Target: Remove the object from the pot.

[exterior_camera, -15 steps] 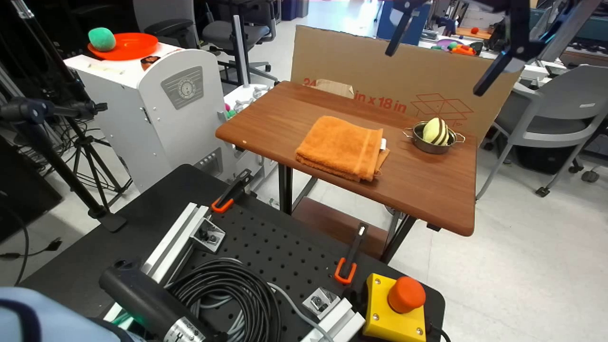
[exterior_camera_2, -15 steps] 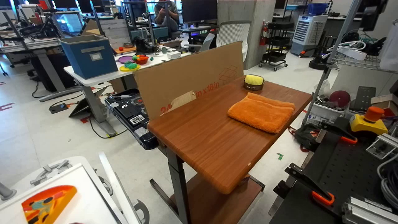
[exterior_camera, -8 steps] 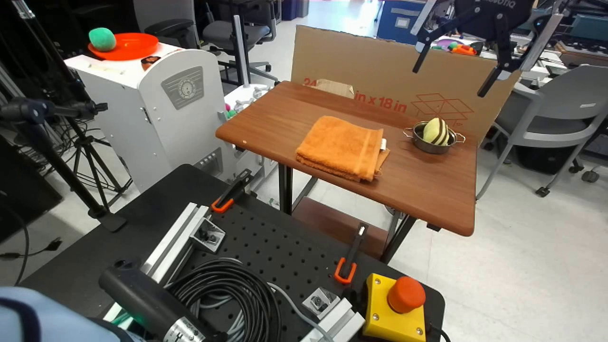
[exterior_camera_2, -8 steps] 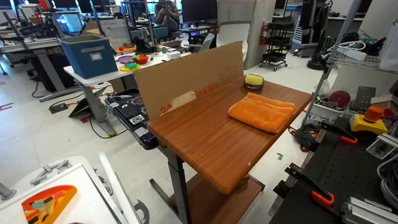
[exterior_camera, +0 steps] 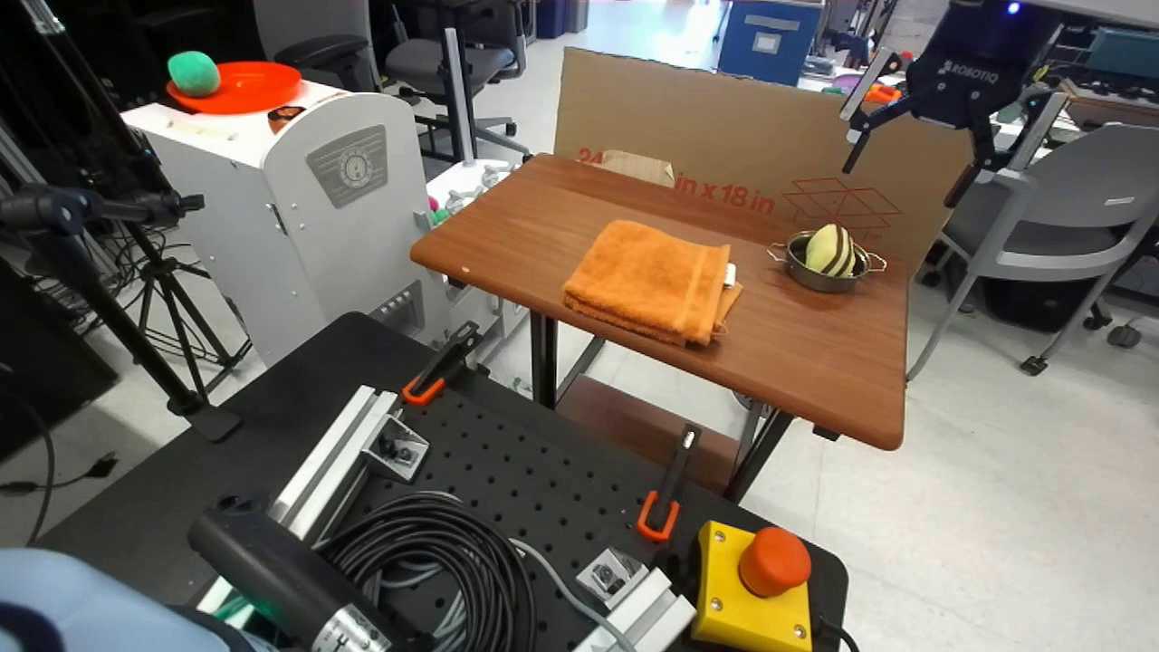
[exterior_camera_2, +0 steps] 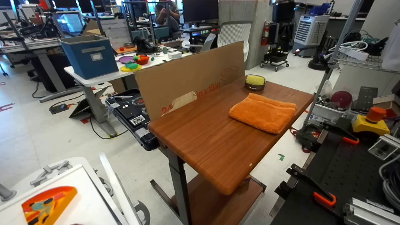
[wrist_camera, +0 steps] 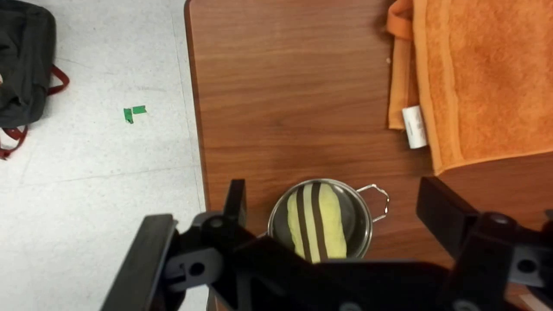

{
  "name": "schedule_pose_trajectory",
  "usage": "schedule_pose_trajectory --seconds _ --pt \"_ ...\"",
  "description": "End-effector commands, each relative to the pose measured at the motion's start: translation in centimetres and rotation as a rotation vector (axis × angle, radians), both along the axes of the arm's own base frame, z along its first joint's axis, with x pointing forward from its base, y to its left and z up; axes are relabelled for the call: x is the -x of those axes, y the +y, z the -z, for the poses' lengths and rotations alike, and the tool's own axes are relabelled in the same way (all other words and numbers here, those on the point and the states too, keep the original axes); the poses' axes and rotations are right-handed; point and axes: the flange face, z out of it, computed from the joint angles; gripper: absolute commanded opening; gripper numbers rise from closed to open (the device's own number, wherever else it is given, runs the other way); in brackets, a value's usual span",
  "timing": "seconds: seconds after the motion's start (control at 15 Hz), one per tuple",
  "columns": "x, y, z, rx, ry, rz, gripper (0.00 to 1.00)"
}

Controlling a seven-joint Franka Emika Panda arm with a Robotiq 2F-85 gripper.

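The object, rounded and pale yellow-green with dark brown stripes, sits in the pot, a small silver metal vessel with thin wire handles. Both also show in an exterior view, the object in the pot. My gripper is open and empty, above the table and higher than the pot. In the wrist view the object and the pot lie between the fingers of the gripper, closer to the left finger. The gripper's body hides their lower part there.
A folded orange cloth lies on the brown table beside the pot; it also shows in the wrist view. A cardboard sheet stands along the table's far edge, close behind the pot. The table's side edge is near the pot.
The open gripper has moved across toward the pot, going right and farther off in an exterior view and left in an exterior view. The object, pot and cloth have not moved.
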Motion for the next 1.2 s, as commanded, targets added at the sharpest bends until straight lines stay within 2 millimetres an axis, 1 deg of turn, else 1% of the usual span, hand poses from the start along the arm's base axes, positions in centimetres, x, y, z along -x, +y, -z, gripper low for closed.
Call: schedule_pose_trajectory --seconds 0.0,0.27,0.4,0.53,0.67,0.87,1.0,1.13 --pt "-4.8 0.3 2.9 -0.012 -0.001 -0.028 1.0" --pt "-7.7 2.2 6.8 -0.024 0.004 -0.061 1.0" --pt "-8.4 2.9 8.8 -0.03 0.024 -0.079 1.0" --pt "-8.8 3.5 10.2 -0.033 0.041 -0.091 1.0" --pt "-9.1 3.5 10.9 -0.033 0.056 -0.101 1.0" --pt "-9.3 3.0 11.0 -0.022 0.069 -0.111 1.0" --pt "-9.3 2.7 11.0 -0.009 0.087 -0.115 0.74" --pt "-9.2 2.7 11.1 0.0 0.107 -0.119 0.58"
